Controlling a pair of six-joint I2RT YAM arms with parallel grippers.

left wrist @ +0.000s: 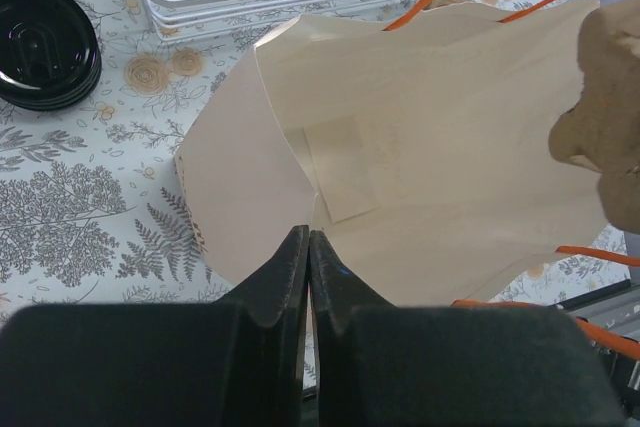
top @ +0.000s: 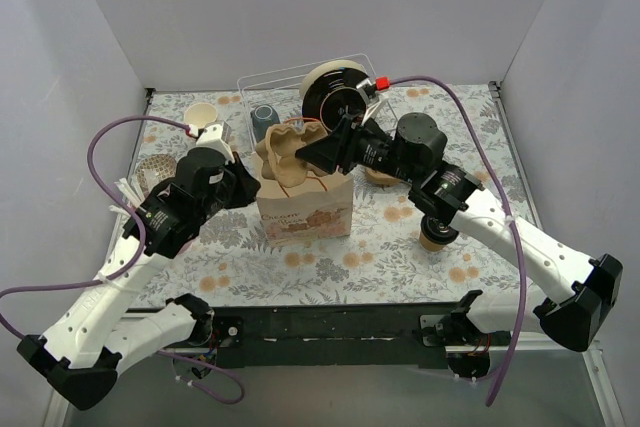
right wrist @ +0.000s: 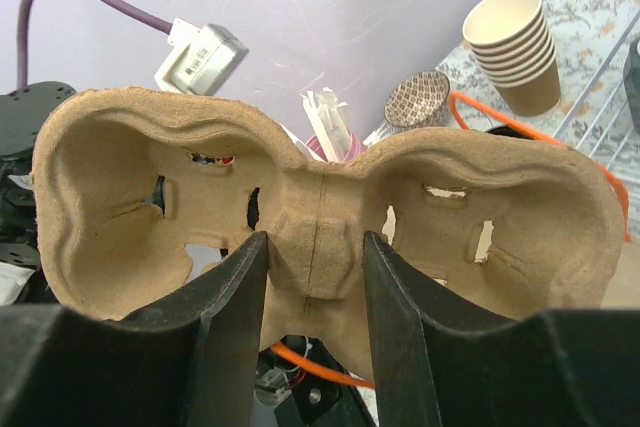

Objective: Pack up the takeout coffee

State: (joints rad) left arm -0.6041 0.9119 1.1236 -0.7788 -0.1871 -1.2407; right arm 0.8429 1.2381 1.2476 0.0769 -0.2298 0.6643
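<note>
A tan takeout coffee (top: 434, 236) stands on the table at the right, half hidden under my right arm. A second tan cup (top: 381, 178) peeks out behind that arm. A pale paper bag (top: 305, 209) with orange handles stands open mid-table. My right gripper (right wrist: 315, 247) is shut on the middle ridge of a brown pulp cup carrier (right wrist: 130, 197), which hangs tilted over the bag's mouth (top: 288, 152). At the bag's left rim my left gripper (left wrist: 308, 239) is shut, its fingertips pinching the paper edge (left wrist: 300, 162).
A white wire rack (top: 290, 82) at the back holds a grey-blue mug (top: 264, 122) and a round black disc (top: 335, 97). Lidless cream cups (top: 200, 115), a patterned bowl (top: 155, 169) and a black lid (left wrist: 45, 42) lie at the left. Grey walls enclose the table.
</note>
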